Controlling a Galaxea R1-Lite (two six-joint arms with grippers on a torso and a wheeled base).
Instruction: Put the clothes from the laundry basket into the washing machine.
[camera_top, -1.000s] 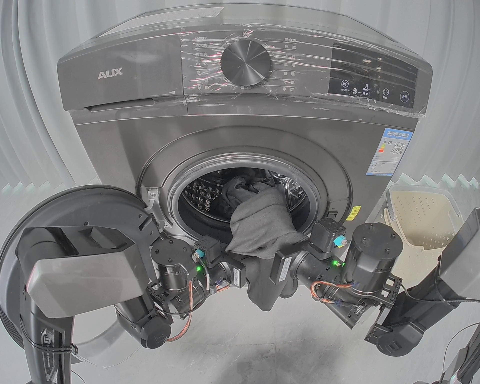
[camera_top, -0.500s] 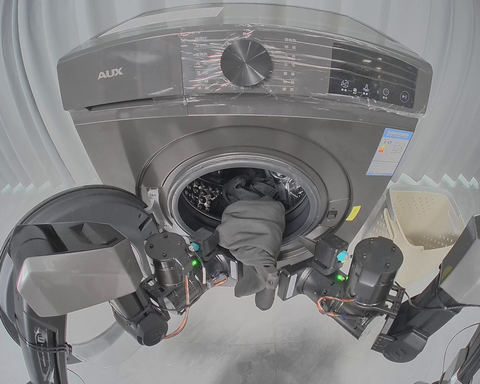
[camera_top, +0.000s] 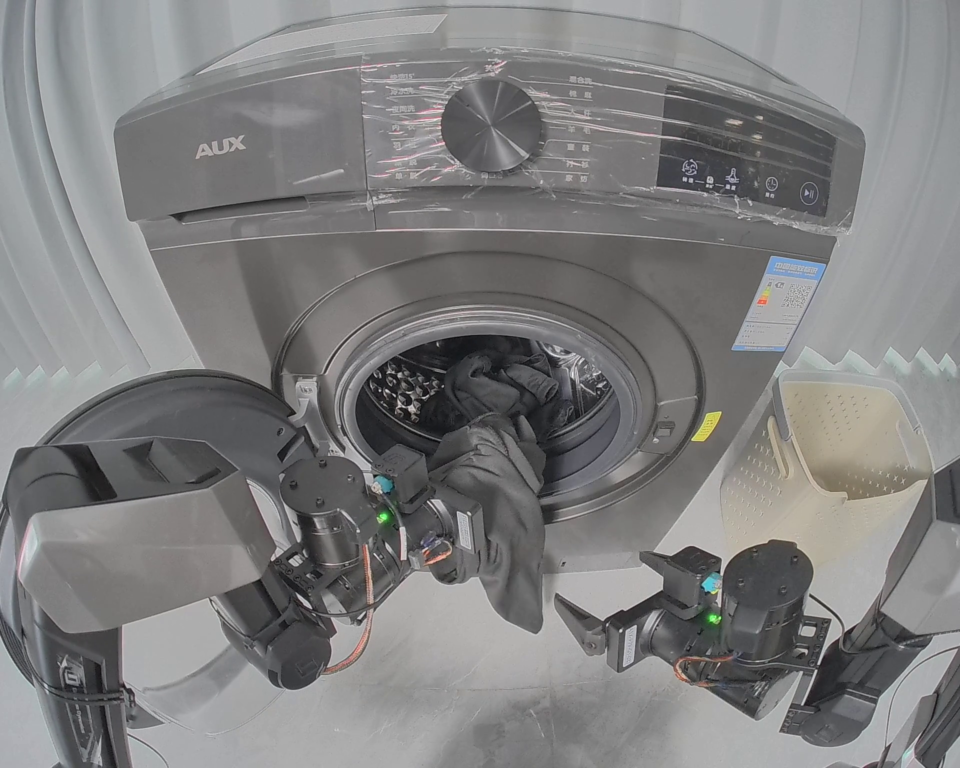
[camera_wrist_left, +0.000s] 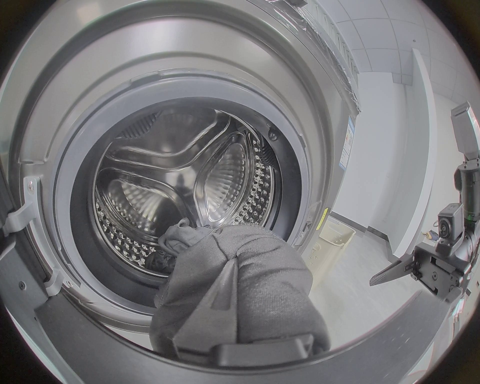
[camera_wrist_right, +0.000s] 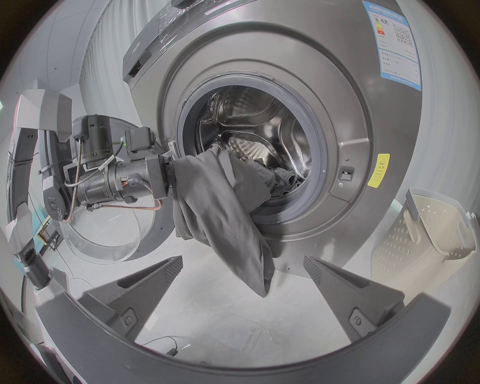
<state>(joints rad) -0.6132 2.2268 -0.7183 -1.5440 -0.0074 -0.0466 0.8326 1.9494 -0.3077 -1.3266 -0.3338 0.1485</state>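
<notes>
A grey garment (camera_top: 505, 500) hangs over the lower lip of the washing machine's (camera_top: 300, 280) round opening, one end inside the drum, the other dangling toward the floor. My left gripper (camera_top: 476, 545) is shut on its left side, fingers buried in the cloth (camera_wrist_left: 240, 290). More dark clothes (camera_top: 500, 385) lie in the drum. My right gripper (camera_top: 585, 625) is open and holds nothing, low and to the right of the garment, its two fingers (camera_wrist_right: 150, 280) spread wide. The cream laundry basket (camera_top: 850, 450) stands upright by the machine's right side, and no clothes show in it.
The machine's round door (camera_top: 150, 420) stands swung open on the left, close behind my left arm. Bare grey floor (camera_top: 480, 690) stretches below the opening. Pale curtains hang on both sides of the machine.
My right gripper has let go of the garment and dropped down and to the right. The garment has sagged from a bundle at the opening to a hanging drape. My left gripper edged up.
</notes>
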